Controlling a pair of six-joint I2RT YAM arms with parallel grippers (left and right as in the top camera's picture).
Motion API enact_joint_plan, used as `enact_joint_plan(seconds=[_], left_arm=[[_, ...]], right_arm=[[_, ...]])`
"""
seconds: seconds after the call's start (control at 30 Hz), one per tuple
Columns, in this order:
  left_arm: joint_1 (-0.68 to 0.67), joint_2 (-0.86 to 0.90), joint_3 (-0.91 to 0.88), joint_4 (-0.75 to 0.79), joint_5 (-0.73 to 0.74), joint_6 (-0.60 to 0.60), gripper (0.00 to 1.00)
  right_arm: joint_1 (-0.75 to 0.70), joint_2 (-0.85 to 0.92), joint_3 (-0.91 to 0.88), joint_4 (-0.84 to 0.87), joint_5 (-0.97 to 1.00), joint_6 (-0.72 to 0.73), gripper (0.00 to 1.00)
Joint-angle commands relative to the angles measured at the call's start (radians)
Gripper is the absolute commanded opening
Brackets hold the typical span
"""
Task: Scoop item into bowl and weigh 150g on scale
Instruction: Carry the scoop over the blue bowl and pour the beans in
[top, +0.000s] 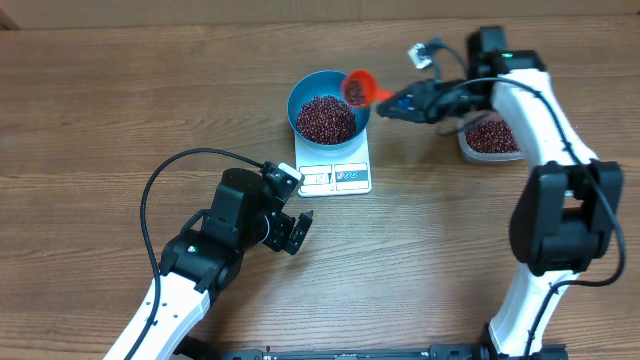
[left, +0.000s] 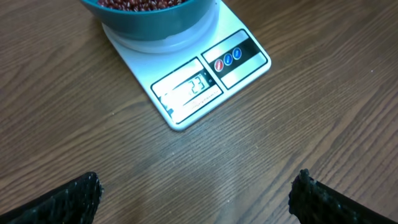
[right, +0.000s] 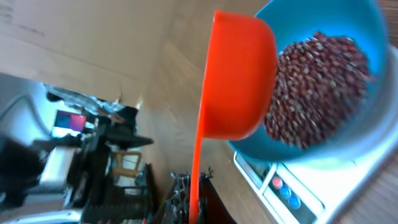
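The small dark red-brown beans (top: 325, 118) lie heaped in the round deep bright blue plastic bowl (top: 296, 100), which stands on the small flat white rectangular kitchen scale (top: 336, 177), toward the far edge of the wooden surface (top: 120, 110) and about midway along it. A small orange plastic scoop (top: 358, 88) is held over the bowl's right rim, with a few beans showing inside it. The right fingers (top: 398, 101) are clamped on its handle. Further right, near the far edge, a clear rounded-rectangular plastic tub (top: 470, 150) holds more beans. The left fingers (top: 297, 232) are spread wide and empty, just in front of the scale.
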Motion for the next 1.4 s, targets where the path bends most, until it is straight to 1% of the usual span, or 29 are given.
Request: enact_joint_plan(seconds=[0.0, 0.1, 0.2, 0.3, 0.43, 0.53, 0.63, 0.8, 0.97, 1.17, 1.37], left_arm=[[0.003, 0.004, -0.003, 0.001, -0.006, -0.009, 0.99], [0.003, 0.004, -0.003, 0.001, -0.006, -0.009, 1.0], [0.003, 0.004, -0.003, 0.001, -0.006, -0.009, 1.0], [0.003, 0.004, -0.003, 0.001, -0.006, -0.009, 1.0], [0.003, 0.004, -0.003, 0.001, -0.006, -0.009, 0.99], [0.004, 0.004, -0.003, 0.001, -0.006, -0.009, 0.99], [0.004, 0.004, -0.003, 0.001, -0.006, -0.009, 1.0], [0.004, 0.004, -0.003, 0.001, -0.006, -0.009, 1.0], [0.003, 0.004, -0.003, 0.001, -0.006, -0.009, 1.0], [0.003, 0.004, -0.003, 0.001, -0.006, -0.009, 1.0], [0.003, 0.004, -0.003, 0.001, -0.006, -0.009, 1.0]], right_arm=[[0.065, -0.022, 0.026, 0.075, 0.125, 0.259, 0.04], [0.121, -0.024, 0.026, 0.138, 0.248, 0.34, 0.04], [0.172, -0.029, 0.037, 0.149, 0.422, 0.37, 0.04], [0.223, -0.033, 0.082, 0.127, 0.596, 0.373, 0.04], [0.281, -0.037, 0.189, 0.051, 0.837, 0.372, 0.04], [0.329, -0.037, 0.262, -0.005, 1.008, 0.337, 0.04], [0.38, -0.037, 0.297, -0.04, 1.155, 0.311, 0.04], [0.459, -0.037, 0.301, -0.076, 1.373, 0.311, 0.04], [0.517, -0.037, 0.301, -0.09, 1.526, 0.307, 0.04], [0.566, -0.037, 0.301, -0.1, 1.662, 0.292, 0.04], [0.581, -0.037, 0.301, -0.108, 1.672, 0.266, 0.04]])
